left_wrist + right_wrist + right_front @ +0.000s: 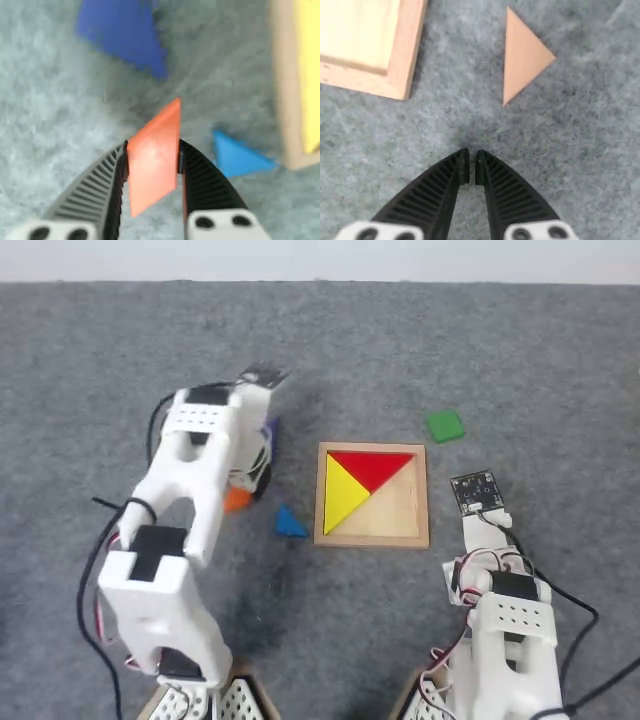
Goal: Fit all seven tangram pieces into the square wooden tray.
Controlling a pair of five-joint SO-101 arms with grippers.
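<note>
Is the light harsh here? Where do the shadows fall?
High view: soft, even light, no glare; a faint shadow on the carpet beside the left arm. Right wrist view: thin shade beside the wooden tray and the tan triangle. Left wrist view: the orange piece in the left claw is evenly lit.

The surface [540, 350] is covered in grey fuzzy felt, kinda carpet-like, and you can see the fibres up close in the wrist views. Past the surface's far edge there's a pale strip [320, 258], plain whitish, can't tell if it's wall or floor. Light's soft and even, and the shadows on the felt are pretty faint.
</note>
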